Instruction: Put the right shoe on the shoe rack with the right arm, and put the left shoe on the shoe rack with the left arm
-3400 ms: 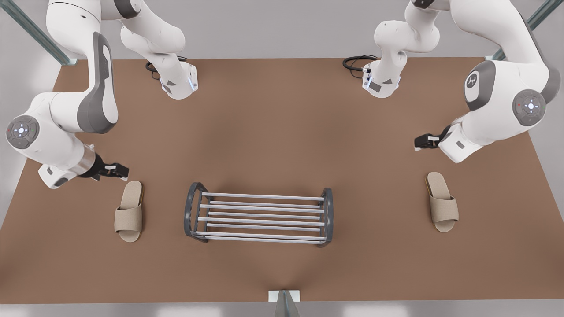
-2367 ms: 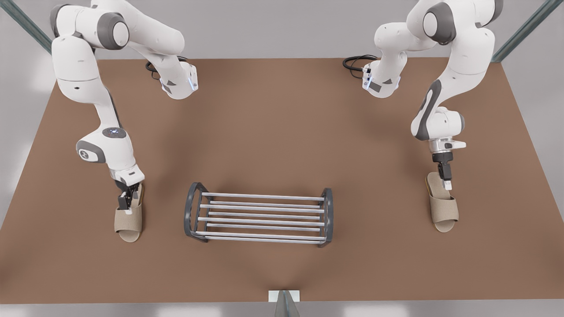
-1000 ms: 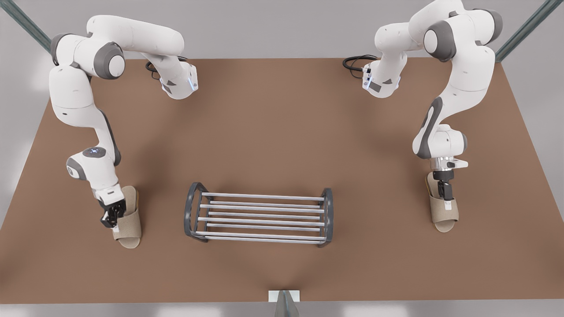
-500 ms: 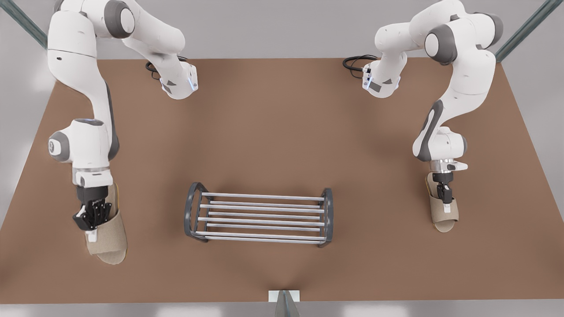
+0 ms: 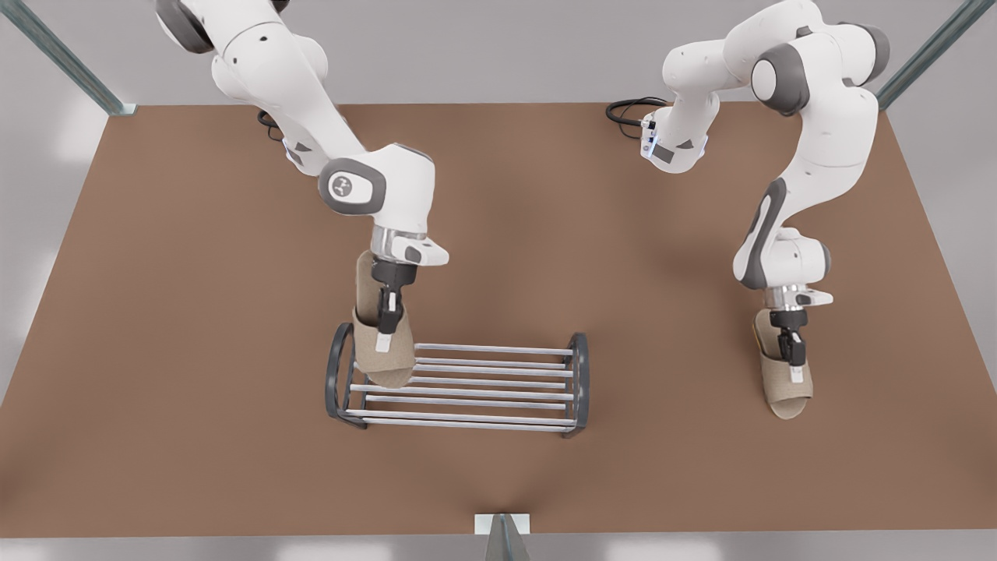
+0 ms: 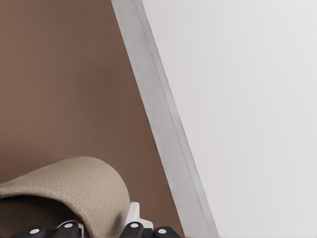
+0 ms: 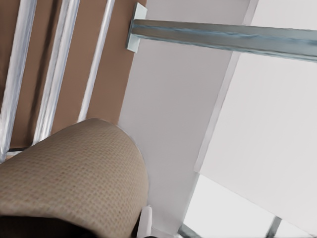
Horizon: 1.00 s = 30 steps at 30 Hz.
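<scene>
Front view shows one shoe hanging toe-down over the shoe rack in the lower middle of the frame, its toe at the bars near the rack's left end. The right wrist view has rack bars behind that shoe, so the right claw is pinching it. Release is left to do, I judge. At the frame's right, the other shoe sits on or just above the worktop, well apart from the rack, pinched by the left claw; its whole carry remains.
</scene>
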Available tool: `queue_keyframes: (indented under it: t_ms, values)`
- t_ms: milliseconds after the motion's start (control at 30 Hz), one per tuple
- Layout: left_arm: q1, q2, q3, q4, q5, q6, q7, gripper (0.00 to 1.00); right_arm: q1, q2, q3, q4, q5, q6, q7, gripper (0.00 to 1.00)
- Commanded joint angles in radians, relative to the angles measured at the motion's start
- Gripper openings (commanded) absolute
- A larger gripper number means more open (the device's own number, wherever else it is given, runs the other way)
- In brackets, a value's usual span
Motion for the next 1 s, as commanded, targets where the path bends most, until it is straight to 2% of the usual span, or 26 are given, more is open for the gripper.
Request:
queue_keyframes:
  t_ms: [0,200,267,333,367,400,467,567,667,767,833,867,900,967]
  values:
    - [0.0,-0.006,-0.004,0.013,-0.04,-0.012,-0.011,0.45,-0.006,0.019,-0.004,-0.024,-0.143,-0.14,0.392,0.21]
    - [0.0,-0.081,-0.016,0.011,-0.053,0.007,-0.022,0.43,0.012,0.093,-0.001,0.002,-0.153,-0.137,0.431,0.21]
    - [0.0,-0.09,-0.016,0.011,-0.059,0.01,-0.022,0.38,0.014,0.104,0.001,0.005,-0.155,-0.136,0.456,0.21]
    - [0.0,-0.09,-0.016,0.011,-0.06,0.011,-0.023,0.28,0.008,0.127,0.001,0.024,-0.156,-0.134,0.461,0.21]
    - [0.0,-0.09,-0.016,0.01,-0.06,0.011,-0.026,0.28,0.003,0.136,0.001,0.03,-0.156,-0.134,0.462,0.47]
    - [0.0,-0.089,-0.017,0.01,-0.06,0.013,-0.031,0.26,0.0,0.139,0.002,0.038,-0.156,-0.116,0.465,1.0]
    - [0.0,-0.099,-0.024,0.011,-0.06,0.051,-0.032,0.26,-0.006,0.141,0.001,0.041,-0.155,-0.074,0.462,1.0]
    - [0.0,-0.194,-0.051,0.011,-0.051,0.245,-0.038,0.25,-0.006,0.154,0.001,0.05,-0.155,-0.074,0.465,1.0]
    - [-0.002,-0.274,-0.14,0.04,-0.048,0.505,-0.149,0.22,-0.006,0.167,0.001,0.048,-0.156,-0.073,0.468,1.0]
    - [0.0,-0.28,-0.206,0.141,-0.049,0.744,-0.261,0.22,-0.009,0.161,0.002,0.059,-0.153,-0.073,0.459,1.0]
    - [-0.002,-0.286,-0.255,0.189,-0.053,0.836,-0.357,0.22,-0.006,0.075,0.002,0.025,-0.06,-0.073,0.45,1.0]
    - [-0.002,-0.318,-0.295,0.24,-0.065,0.953,-0.437,0.22,-0.006,0.003,0.01,-0.022,0.044,-0.077,0.433,1.0]
    - [-0.002,-0.332,-0.341,0.28,-0.076,1.048,-0.514,0.22,-0.006,-0.002,0.031,-0.045,0.049,-0.09,0.447,1.0]
    - [-0.002,-0.351,-0.415,0.296,-0.12,1.074,-0.552,0.22,-0.018,-0.026,0.033,-0.065,0.092,-0.093,0.485,1.0]
